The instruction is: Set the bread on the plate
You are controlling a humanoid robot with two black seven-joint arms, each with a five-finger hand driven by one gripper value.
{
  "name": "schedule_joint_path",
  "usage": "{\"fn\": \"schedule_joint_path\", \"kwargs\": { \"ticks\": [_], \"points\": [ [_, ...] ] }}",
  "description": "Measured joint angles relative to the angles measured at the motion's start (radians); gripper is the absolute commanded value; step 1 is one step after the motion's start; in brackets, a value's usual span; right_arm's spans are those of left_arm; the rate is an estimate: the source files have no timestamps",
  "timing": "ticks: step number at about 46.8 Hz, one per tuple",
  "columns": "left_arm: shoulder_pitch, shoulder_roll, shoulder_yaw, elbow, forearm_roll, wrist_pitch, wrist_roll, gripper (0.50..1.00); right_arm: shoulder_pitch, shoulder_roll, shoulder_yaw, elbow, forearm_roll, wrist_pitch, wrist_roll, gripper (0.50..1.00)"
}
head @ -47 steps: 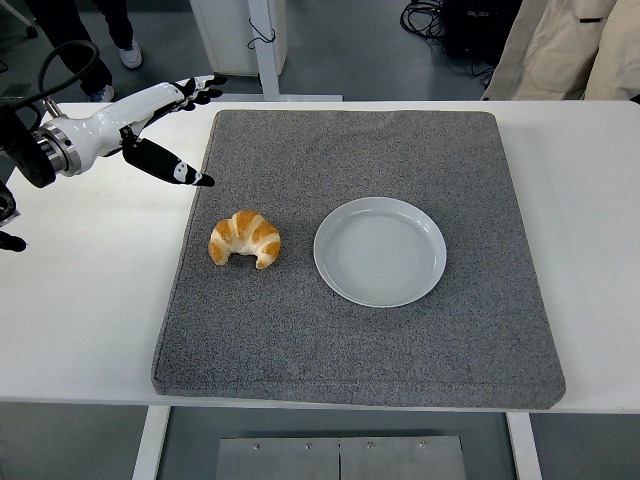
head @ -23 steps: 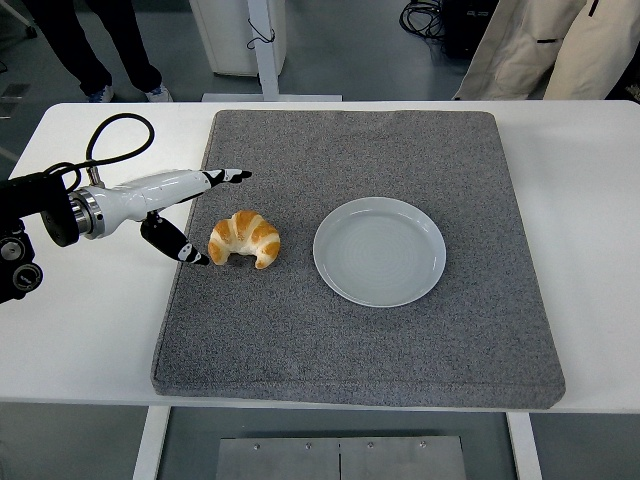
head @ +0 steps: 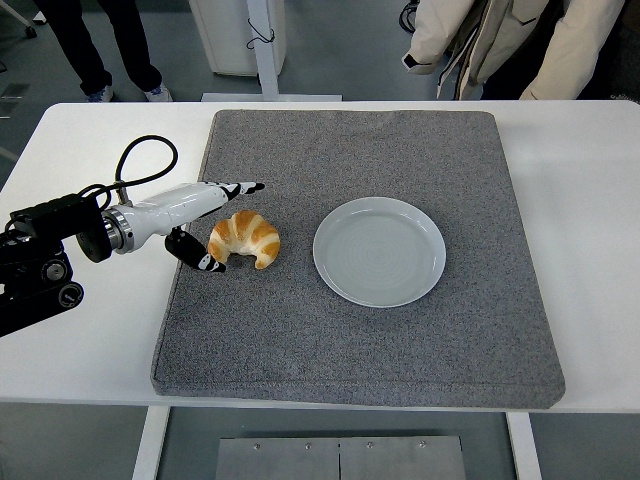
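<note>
The left hand (head: 205, 215) has advanced across the desk (head: 90, 340) over the last second, from a raised position near the far-left corner of the mat down to the bread (head: 245, 239). Half a second ago it was already low and close; it has since closed the remaining gap. The fingers (head: 243, 187) are spread open and hold nothing: the upper ones extend along the far side of the bread, and the thumb (head: 200, 260) sits at its near-left end, very close to or touching the crust. The hand therefore brackets the bread from the left. Judged from this, the approach step is complete and the grasp has not yet been made; closing the fingers is the likely next action.

The bread is a golden croissant lying on the grey mat (head: 400, 350), left of centre, with its horns pointing toward the near edge. It has not shifted during the approach. The plate (head: 350, 275) is a pale, empty round dish just right of the bread, apart from it, and likewise unmoved. Transfer would require a short lift and a carry to the right.

The right hand is not in view.

The mat is a thick, coarse-textured grey pad covering most of the white desk. Beyond the far edge, dark flooring, a white stand and cables are visible. One person's legs (head: 90, 45) show at the top left, and a person in a light coat (head: 500, 40) stands at the top right.
</note>
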Motion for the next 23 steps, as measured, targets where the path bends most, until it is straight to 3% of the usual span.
{"fn": "schedule_joint_path", "kwargs": {
  "ticks": [23],
  "points": [
    [0.006,-0.086,0.000,0.103,0.000,0.019,0.000,0.992,0.000,0.000,0.000,0.000,0.000,0.000,0.000,1.000]
  ]
}}
